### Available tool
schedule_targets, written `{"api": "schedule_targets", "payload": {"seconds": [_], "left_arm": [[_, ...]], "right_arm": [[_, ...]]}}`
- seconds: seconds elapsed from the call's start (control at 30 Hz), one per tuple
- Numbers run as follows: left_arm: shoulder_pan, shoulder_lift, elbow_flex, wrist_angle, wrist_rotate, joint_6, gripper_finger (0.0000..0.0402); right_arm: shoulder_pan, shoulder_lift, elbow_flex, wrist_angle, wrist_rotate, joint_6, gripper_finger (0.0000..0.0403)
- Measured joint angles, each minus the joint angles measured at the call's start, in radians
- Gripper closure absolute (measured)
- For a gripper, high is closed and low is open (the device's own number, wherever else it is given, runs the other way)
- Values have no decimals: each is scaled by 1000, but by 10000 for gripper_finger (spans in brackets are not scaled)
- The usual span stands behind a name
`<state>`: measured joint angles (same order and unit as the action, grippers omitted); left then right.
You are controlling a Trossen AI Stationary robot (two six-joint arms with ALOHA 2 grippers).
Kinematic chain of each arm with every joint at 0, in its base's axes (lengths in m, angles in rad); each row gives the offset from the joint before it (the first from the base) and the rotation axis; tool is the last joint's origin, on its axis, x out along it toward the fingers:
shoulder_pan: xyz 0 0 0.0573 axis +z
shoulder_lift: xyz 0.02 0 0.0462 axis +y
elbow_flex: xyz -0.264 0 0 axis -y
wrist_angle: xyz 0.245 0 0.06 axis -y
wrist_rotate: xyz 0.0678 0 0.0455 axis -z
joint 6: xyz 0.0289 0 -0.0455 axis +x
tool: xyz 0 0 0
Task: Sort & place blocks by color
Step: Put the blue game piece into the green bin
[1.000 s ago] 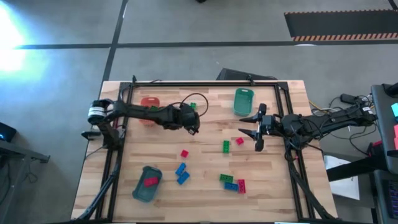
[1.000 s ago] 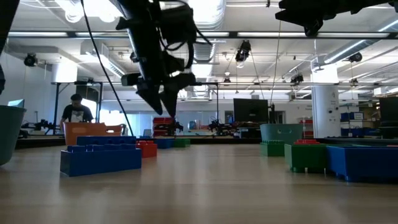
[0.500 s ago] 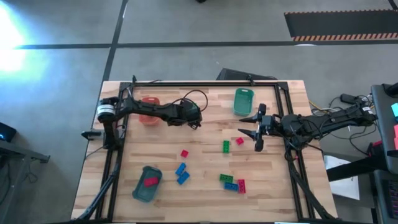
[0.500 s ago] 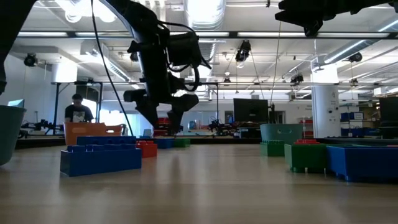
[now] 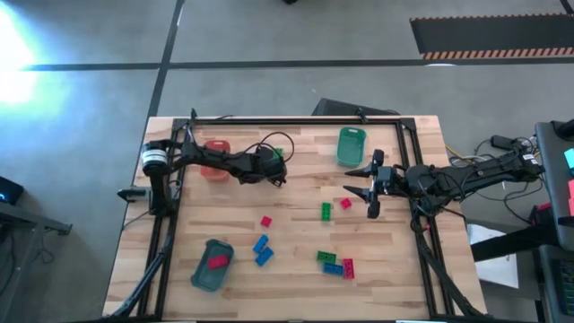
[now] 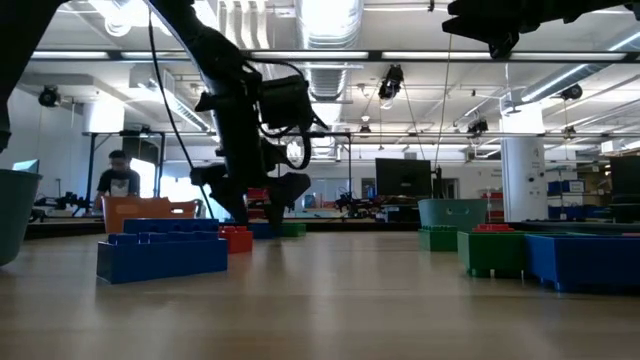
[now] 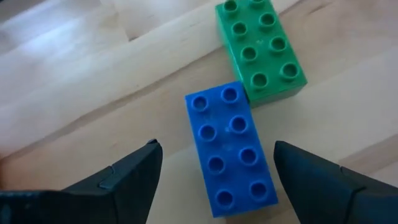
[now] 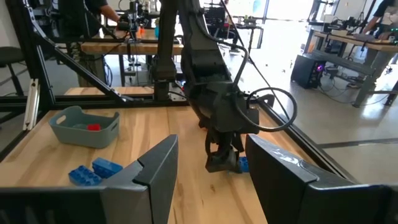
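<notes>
I am hovering my left gripper (image 7: 214, 165) with fingers spread wide over a blue block (image 7: 231, 147), which is lying flat, studs up, at the centre of the wrist frame. A green block (image 7: 261, 48) is touching its far end, toward the upper right. In the high view this pair is sitting at the upper middle of the table (image 5: 296, 233), just beside the orange tray (image 5: 215, 148).

The blue block looks light, rigid and smooth-sided, so I judge it may slip or twist. I should be pinching its two long sides near the middle, clear of the green one.

Compared with a second ago, my left gripper is lower and has moved back toward the orange tray. My right gripper (image 5: 369, 186) is waiting, spread open, at centre right, unchanged.
</notes>
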<state>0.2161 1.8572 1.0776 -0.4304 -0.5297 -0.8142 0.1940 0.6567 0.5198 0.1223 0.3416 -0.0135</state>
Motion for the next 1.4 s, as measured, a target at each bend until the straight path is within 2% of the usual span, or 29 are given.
{"api": "schedule_targets", "payload": {"seconds": [0.17,0.3,0.5,0.73,1.1,1.3,1.4], "left_arm": [[0,0,-41,58,-1,-19,116],[0,0,-50,68,-2,-24,136],[-1,2,-48,64,1,-45,190],[-1,2,-50,64,1,-70,271],[-14,-19,-48,46,-28,-46,275],[-76,-126,-52,35,-75,-5,275],[-130,-198,-48,50,-108,80,275]], "right_arm": [[0,0,0,0,0,3,225],[0,0,0,0,0,3,225],[0,0,0,0,0,3,225],[0,0,0,-5,0,3,225],[0,0,0,-8,0,2,225],[0,0,-1,-9,0,-10,225],[0,0,-7,-5,0,-12,225]]}}
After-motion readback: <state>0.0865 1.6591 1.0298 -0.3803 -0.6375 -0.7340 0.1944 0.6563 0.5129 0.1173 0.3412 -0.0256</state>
